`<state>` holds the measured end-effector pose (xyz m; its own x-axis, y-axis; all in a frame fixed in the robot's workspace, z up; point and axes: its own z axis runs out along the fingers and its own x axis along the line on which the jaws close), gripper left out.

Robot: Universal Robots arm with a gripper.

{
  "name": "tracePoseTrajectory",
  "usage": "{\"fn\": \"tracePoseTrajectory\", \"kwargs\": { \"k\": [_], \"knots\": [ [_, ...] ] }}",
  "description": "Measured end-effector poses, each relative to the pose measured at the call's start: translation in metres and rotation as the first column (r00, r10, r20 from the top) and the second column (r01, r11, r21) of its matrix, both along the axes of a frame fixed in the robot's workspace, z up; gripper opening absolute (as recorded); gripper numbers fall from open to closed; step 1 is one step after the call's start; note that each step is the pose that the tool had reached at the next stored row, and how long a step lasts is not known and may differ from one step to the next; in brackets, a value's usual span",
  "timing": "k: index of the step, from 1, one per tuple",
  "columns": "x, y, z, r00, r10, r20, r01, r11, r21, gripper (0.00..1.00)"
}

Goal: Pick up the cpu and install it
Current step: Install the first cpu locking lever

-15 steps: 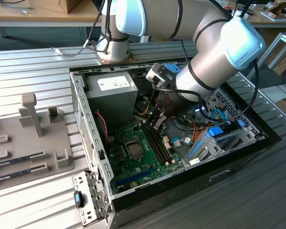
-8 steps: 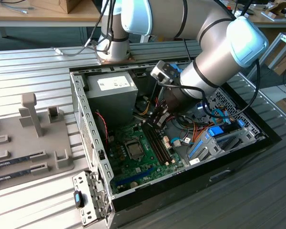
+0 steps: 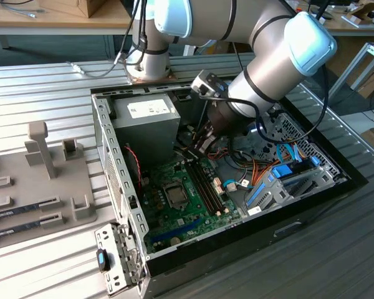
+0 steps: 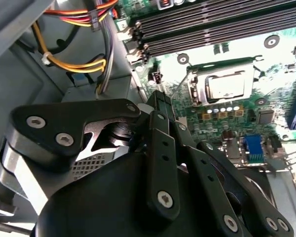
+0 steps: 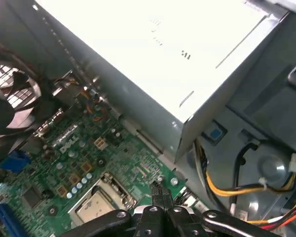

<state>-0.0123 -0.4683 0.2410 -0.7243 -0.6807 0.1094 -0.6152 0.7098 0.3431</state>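
Fingers (image 5: 158, 196) pressed together and holding nothing hover above the green motherboard (image 3: 174, 212), near the cpu (image 4: 226, 85) seated in its socket frame (image 4: 224, 84).

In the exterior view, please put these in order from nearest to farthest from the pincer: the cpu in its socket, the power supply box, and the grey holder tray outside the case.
1. The cpu, on the motherboard just below the pincer.
2. The power supply box, toward the exterior view's left; close to the cpu in distance.
3. The grey holder tray, outside the case at the exterior view's far left.
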Motion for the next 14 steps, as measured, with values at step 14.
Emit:
{"fn": "tracePoseTrajectory", "kwargs": {
  "k": [14],
  "knots": [
    [-0.0053,-0.0044,0.0,0.9996,0.028,0.0036,-0.028,0.9893,0.1433,0.11]
  ]
}}
